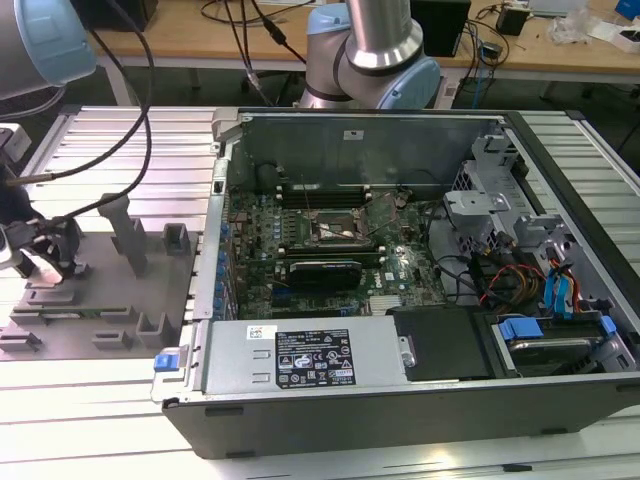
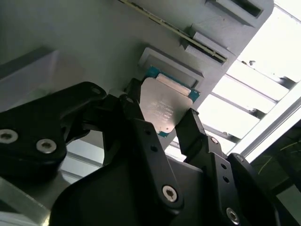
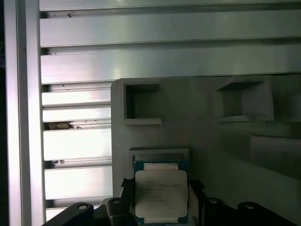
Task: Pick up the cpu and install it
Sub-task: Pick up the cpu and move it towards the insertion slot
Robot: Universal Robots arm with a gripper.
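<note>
The cpu (image 2: 164, 106) is a flat square chip with a pale silver top and a blue-green rim, also seen in the first wrist view (image 3: 161, 193). It sits just off a shallow pocket of the grey holder block (image 3: 235, 165). My gripper (image 2: 162, 113) is shut on the cpu, one black finger (image 2: 134, 101) against each opposite edge. In the exterior view the gripper (image 1: 45, 260) is low over the grey holder block (image 1: 100, 300) at the exterior view's left. The motherboard's black socket frame (image 1: 340, 228) lies inside the open computer case (image 1: 400, 400).
Upright pegs and slots (image 1: 130, 235) stick up from the holder block beside the gripper. A long black expansion card (image 1: 322, 270) lies in front of the socket. Drive bays and cables (image 1: 530, 270) fill the case's right side. The ribbed aluminium table (image 3: 164, 33) surrounds everything.
</note>
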